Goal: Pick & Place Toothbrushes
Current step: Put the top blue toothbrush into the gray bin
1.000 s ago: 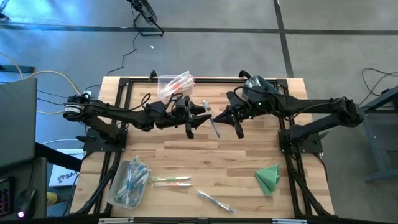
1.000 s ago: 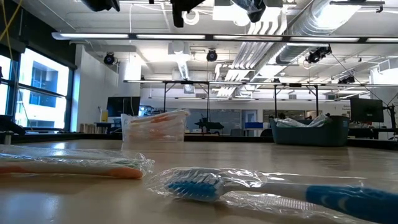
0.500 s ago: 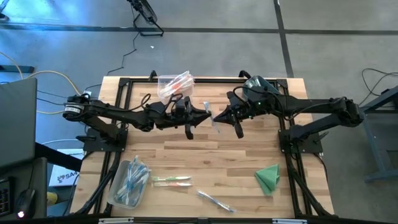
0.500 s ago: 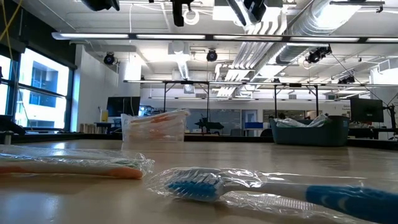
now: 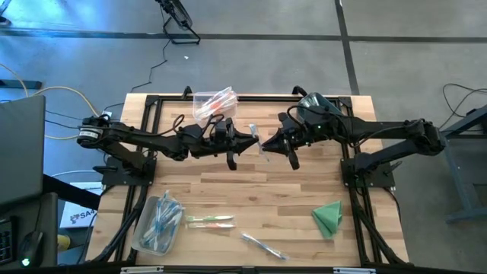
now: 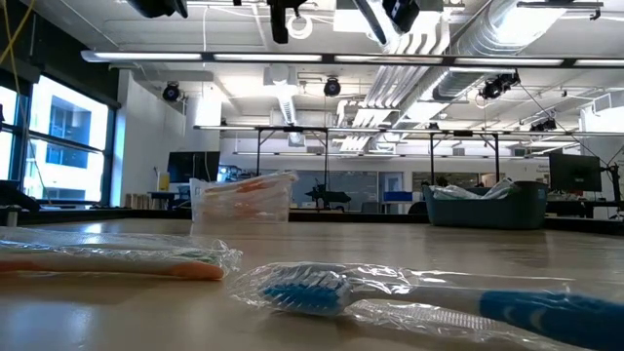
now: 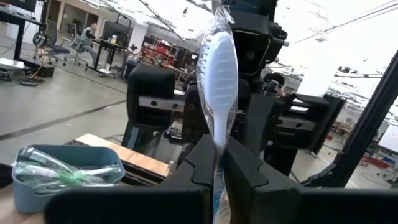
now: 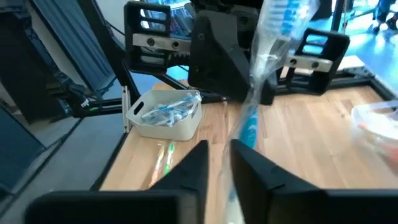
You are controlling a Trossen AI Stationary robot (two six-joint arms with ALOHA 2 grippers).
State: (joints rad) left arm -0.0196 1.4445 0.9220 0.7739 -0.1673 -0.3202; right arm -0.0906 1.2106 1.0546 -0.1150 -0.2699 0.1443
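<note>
Wooden bench (image 5: 251, 199) carries several loose things: a folded green cloth (image 5: 329, 218) near the right front corner, a wrapped toothbrush (image 5: 263, 246) at the front edge, and two more wrapped brushes (image 5: 210, 221) beside a blue-grey bin (image 5: 155, 224) near the left front corner. This bin holds many toothbrushes with blue accents. A clear bin (image 5: 214, 103) at the back edge holds orange ones. Above the bench middle, both grippers meet on one wrapped blue toothbrush (image 5: 261, 146). The left gripper (image 7: 220, 163) has its fingers closed on it. The right gripper (image 8: 219, 167) has its fingers close around the same brush, on both sides of it.
</note>
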